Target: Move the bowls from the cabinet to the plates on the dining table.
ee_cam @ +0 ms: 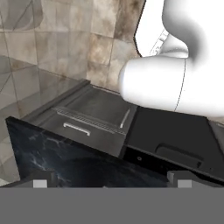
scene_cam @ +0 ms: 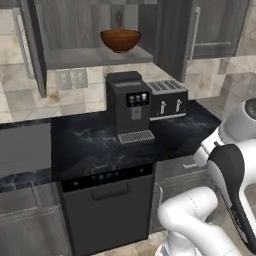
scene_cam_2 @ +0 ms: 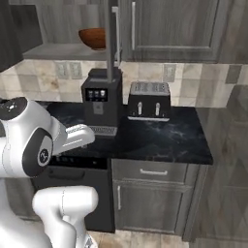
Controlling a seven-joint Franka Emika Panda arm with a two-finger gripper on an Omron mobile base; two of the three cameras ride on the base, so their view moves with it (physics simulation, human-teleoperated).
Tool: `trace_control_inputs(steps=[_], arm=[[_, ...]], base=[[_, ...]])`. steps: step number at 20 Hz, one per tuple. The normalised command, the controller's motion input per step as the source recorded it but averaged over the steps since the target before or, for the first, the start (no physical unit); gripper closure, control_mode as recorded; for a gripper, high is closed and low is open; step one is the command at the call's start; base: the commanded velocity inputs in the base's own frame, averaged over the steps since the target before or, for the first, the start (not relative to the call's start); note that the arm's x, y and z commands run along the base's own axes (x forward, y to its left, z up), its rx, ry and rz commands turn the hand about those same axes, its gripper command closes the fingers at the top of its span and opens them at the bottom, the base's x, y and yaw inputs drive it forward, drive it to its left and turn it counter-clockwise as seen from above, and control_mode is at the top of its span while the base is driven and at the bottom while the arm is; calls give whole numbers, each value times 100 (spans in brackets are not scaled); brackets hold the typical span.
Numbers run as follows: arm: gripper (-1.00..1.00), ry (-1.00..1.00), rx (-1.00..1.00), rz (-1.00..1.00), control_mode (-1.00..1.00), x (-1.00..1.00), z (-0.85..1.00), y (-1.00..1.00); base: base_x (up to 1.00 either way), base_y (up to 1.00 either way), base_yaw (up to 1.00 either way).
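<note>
The gripper [ee_cam: 109, 183] stands wide open and holds nothing; its two dark fingertips [ee_cam: 40, 180] rise at the bottom of the hand view, aimed down past the black counter [ee_cam: 65, 159] edge at the grey base cabinets [ee_cam: 83, 118] below.

The dark brown bowl [scene_cam: 120, 40] sits on the lower shelf of the open cabinet [scene_cam: 170, 35], well above the gripper and well apart from it, over the coffee machine [scene_cam: 129, 105] and toaster [scene_cam: 167, 97].

Judged status: this bowl is not yet collected. The red bowl, the plates and the dining table cannot be assessed from these views. Remaining for this bowl: reach, grasp, transport, place.
</note>
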Motion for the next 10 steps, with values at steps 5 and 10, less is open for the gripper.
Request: trace_control_inputs(steps=[5,10], arm=[[-100,0,0,0,100,0,0,0],[-100,0,0,0,100,0,0,0]], base=[[4,13,-29],[0,52,-11]])
